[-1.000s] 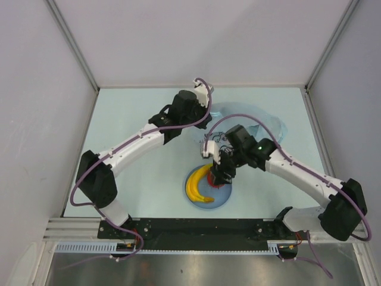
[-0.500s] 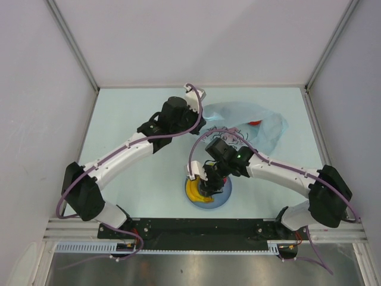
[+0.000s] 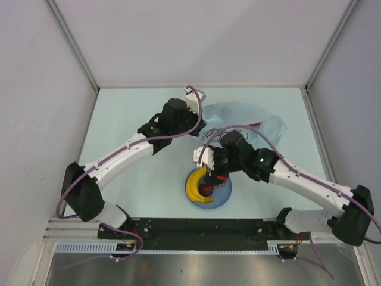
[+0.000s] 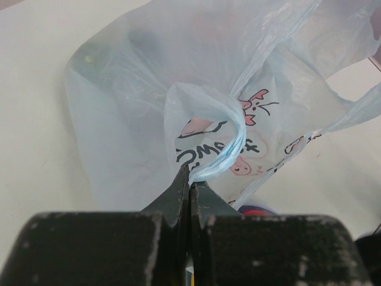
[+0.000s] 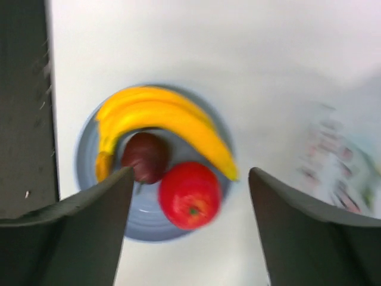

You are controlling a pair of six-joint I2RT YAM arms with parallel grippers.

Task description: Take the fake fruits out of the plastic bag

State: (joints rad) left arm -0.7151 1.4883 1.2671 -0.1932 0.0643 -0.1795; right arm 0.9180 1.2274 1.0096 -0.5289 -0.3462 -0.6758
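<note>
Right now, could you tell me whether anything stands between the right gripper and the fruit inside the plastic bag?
Only the film of the plastic bag, covering the red fruit. The left gripper pinches its rim; the open right gripper hangs over the blue plate.

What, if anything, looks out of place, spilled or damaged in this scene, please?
Nothing stands out. The banana, the dark round fruit and the red fruit all lie on the blue plate, none spilled off it. The plastic bag is bunched up where the left tool pinches a fold of it; no tear shows.
</note>
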